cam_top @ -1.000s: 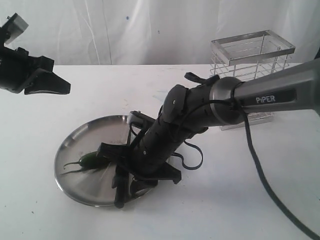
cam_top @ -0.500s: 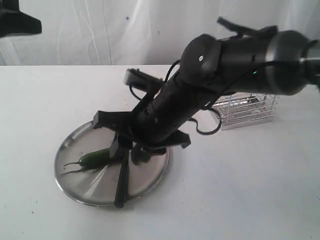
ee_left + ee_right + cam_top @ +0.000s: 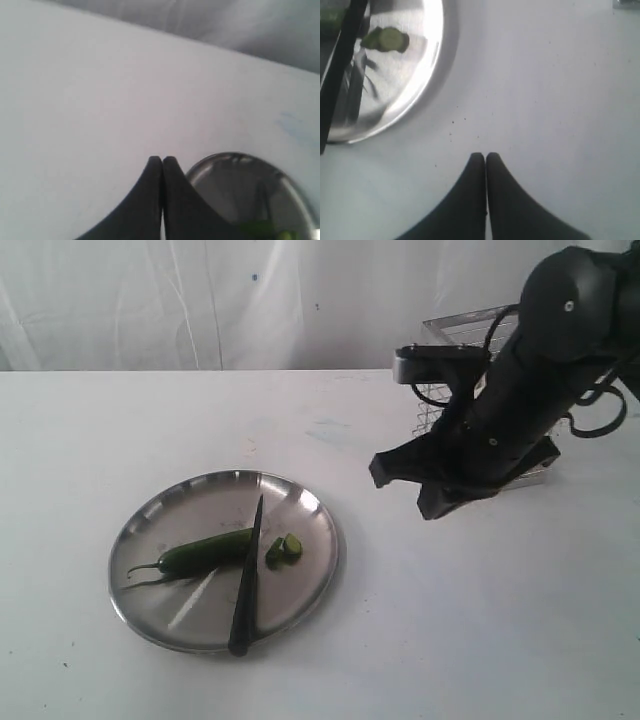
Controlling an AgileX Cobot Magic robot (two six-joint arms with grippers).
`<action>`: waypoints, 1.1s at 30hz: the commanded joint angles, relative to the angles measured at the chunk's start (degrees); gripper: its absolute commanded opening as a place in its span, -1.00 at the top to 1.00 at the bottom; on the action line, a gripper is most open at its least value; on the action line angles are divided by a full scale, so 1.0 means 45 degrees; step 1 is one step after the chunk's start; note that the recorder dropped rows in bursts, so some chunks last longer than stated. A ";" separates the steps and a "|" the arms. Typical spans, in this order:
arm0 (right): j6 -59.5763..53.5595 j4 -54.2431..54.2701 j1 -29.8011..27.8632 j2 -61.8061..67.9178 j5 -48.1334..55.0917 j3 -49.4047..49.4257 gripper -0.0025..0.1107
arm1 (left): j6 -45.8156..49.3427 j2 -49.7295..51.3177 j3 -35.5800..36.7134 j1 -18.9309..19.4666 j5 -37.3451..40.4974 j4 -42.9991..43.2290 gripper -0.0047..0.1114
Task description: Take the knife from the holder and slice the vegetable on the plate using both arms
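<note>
The right gripper is pressing its two black fingers flat together with nothing between them, and it is hanging over bare white table. The left gripper is likewise keeping its fingers pressed together on nothing, its tips high above the table and well away from the plate.

In the exterior view, the right arm is hanging well apart from the plate, out at the plate's 2 o'clock. It is partly hiding the wire holder, which is standing behind it at the same bearing.

The vegetable is lying inside the shiny round plate. It is a glossy green chilli, and its body is running from the plate's centre toward 8 o'clock. Its thin curled stem is pointing to 9 o'clock, and its blunt cut end is meeting the blade near the centre. Two small pale-green cut pieces are sitting on the other side of the blade, at about 3 o'clock of the centre. They are just beside the knife and close to each other.

The knife is lying flat across the plate, slim and all dark. Its pointed tip is aiming toward 1 o'clock, and its black handle is resting on the rim at 6 o'clock, poking slightly past it. Neither gripper is touching it.
</note>
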 commanded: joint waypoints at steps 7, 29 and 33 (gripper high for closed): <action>0.2247 -0.3189 -0.1762 -0.4495 -0.2547 0.0812 0.96 | -0.4084 -0.5987 0.3858 0.0033 0.0705 0.4249 0.92; 0.2810 -0.6465 -0.5934 -1.3465 -0.6799 0.4148 0.96 | -0.1869 -1.2026 0.5200 -0.1354 0.9458 0.4194 0.92; 0.2833 -0.6343 -0.5934 -1.5434 -0.5877 0.4788 0.96 | -0.1894 -1.2026 0.5200 -0.1354 1.0135 0.2647 0.92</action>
